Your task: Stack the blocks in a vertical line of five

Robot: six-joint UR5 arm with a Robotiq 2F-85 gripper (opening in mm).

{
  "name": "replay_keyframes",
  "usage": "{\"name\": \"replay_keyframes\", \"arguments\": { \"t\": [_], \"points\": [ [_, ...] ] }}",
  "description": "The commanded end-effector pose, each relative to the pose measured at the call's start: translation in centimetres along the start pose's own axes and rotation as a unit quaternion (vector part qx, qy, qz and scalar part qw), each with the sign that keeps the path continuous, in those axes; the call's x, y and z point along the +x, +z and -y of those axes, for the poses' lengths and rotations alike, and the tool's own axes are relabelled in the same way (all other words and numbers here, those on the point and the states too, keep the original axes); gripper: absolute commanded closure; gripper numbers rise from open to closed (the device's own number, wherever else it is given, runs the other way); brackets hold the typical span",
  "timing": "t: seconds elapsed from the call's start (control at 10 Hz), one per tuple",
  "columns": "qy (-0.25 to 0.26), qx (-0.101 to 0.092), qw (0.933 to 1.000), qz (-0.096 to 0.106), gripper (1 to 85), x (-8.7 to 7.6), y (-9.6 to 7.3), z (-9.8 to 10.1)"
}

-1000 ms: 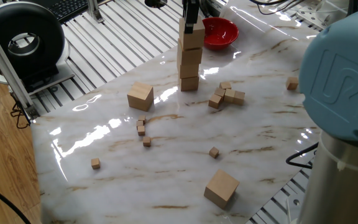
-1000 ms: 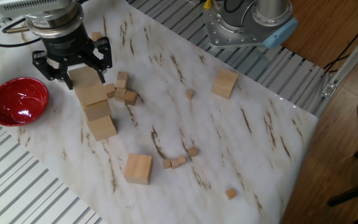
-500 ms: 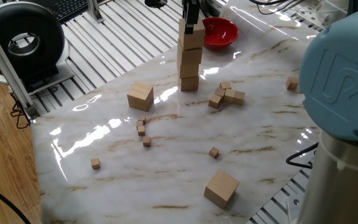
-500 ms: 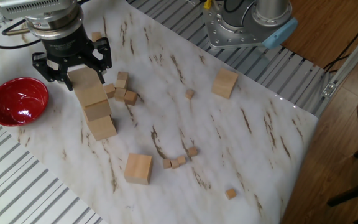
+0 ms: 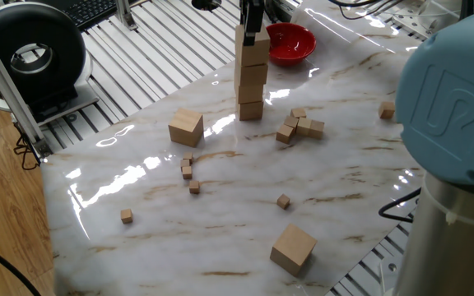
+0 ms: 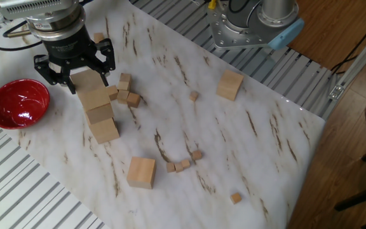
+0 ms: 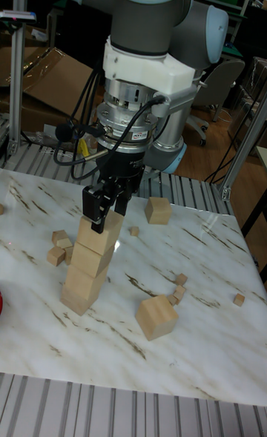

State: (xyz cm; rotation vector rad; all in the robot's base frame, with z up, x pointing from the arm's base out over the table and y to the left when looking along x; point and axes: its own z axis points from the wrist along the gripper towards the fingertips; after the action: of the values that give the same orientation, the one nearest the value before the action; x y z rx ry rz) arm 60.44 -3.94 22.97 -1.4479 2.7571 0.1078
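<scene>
A slightly leaning stack of several light-tan blocks (image 5: 251,90) (image 6: 100,114) (image 7: 85,270) stands near the red bowl. My gripper (image 5: 252,29) (image 6: 81,70) (image 7: 104,211) comes down from above, and its dark fingers are shut on the stack's top block (image 5: 253,51) (image 6: 86,81) (image 7: 111,225). That block rests on the one below. Two more blocks lie loose on the marble: one (image 5: 186,127) (image 6: 230,84) (image 7: 157,210) beside the stack, the other (image 5: 293,248) (image 6: 141,172) (image 7: 156,317) near a table edge.
A red bowl (image 5: 290,41) (image 6: 18,103) sits close behind the stack. Tiny wooden cubes form a cluster (image 5: 301,126) (image 6: 127,94) (image 7: 58,248) beside the stack, and others lie scattered (image 5: 189,168) (image 6: 182,164). The arm's base (image 6: 253,22) stands at the table's edge.
The gripper and the top block have shifted only a few pixels. The stack and the loose blocks have not moved.
</scene>
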Motion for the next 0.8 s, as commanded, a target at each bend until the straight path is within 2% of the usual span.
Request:
{"name": "replay_keyframes", "arguments": {
  "t": [0.0, 0.2, 0.7],
  "points": [
    [0.0, -0.003, 1.0, 0.005, 57.7, 0.0, -0.2, -0.2],
    [-0.002, 0.002, 1.0, -0.007, 57.7, 0.8, -0.1, 0.1],
    [-0.007, -0.005, 0.9999, -0.01, 51.0, 1.1, 0.0, -0.1]
  ]
}}
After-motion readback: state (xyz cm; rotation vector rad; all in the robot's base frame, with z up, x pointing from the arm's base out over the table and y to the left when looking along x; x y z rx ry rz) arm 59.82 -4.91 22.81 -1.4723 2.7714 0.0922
